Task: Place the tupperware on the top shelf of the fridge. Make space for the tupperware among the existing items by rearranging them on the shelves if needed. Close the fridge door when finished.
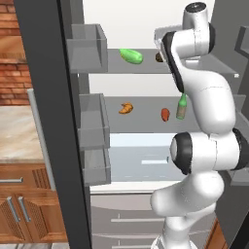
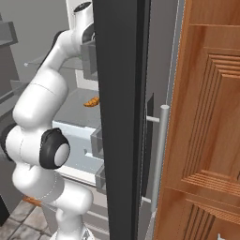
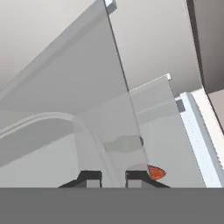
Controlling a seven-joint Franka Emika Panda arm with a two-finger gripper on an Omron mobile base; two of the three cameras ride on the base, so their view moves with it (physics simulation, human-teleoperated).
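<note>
Tupperware sits on the top shelf w/ the gripper fingers barely parted astride its rim (released or not, can't tell), so pulling back could drag it off, or bump the cucumber.

No readable text, labels or nos. on anything here.

Top shelf: cucumber at 9 o'clock of my arm, brown ball just beside it, open slab between them. Lower shelf: croissant, red piece, bottle crowd the right; left stretch free. Door bins block the 9 o'clock edge.
</note>
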